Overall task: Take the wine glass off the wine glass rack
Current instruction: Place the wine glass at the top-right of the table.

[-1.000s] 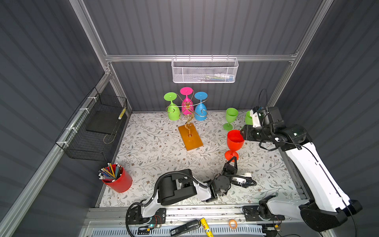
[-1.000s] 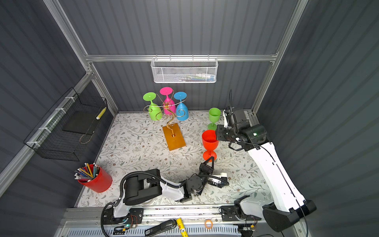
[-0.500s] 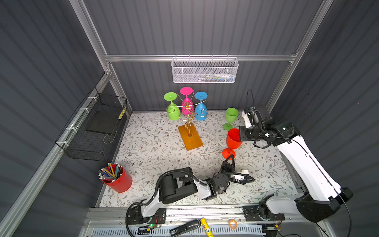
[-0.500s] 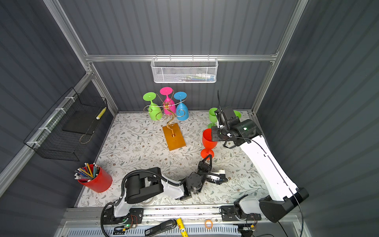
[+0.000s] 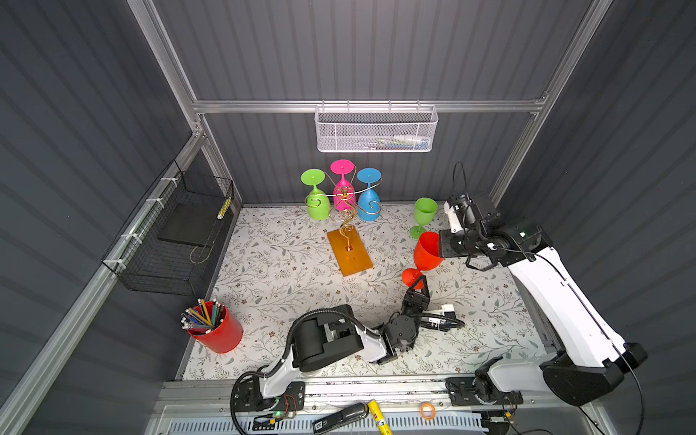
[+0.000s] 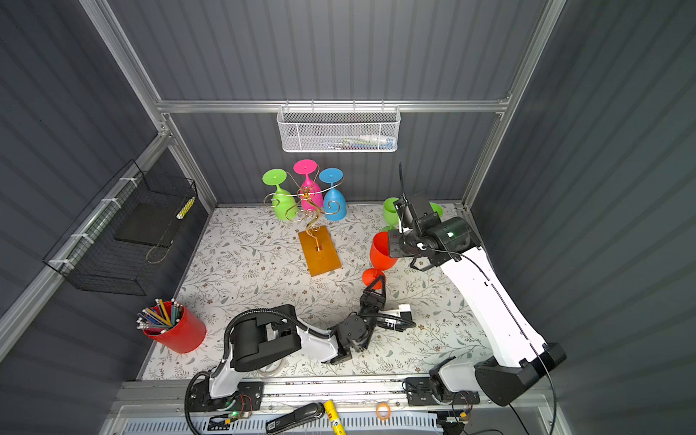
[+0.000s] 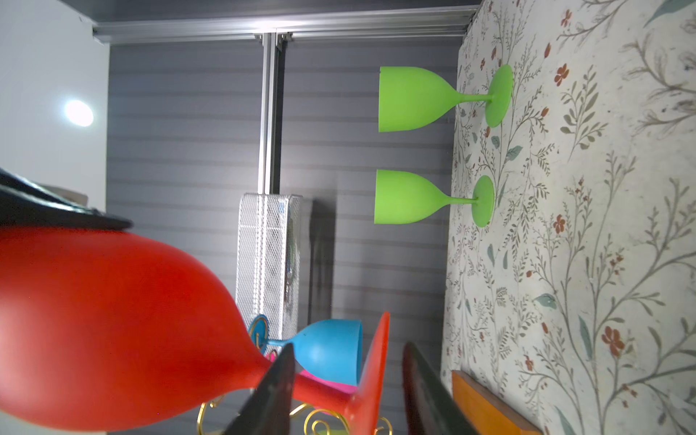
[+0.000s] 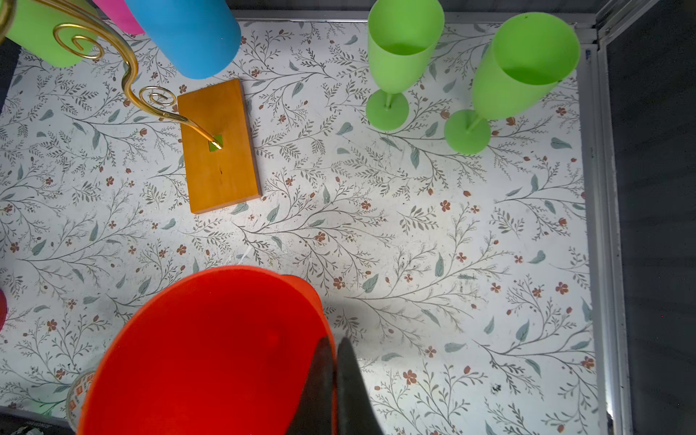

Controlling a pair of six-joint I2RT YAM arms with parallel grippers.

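Now the right gripper (image 8: 331,350) has swung over and pinches the rim of the red wine glass (image 5: 425,251), well apart from the rack (image 5: 347,205); the left gripper (image 5: 418,283) has let go, jaws half open either side of the stem. Looks light, stiff, slick plastic: a rim pinch may slip, the stem holds surer

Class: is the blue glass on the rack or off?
On: the blue glass hangs upside down from the gold rack, foot uppermost.
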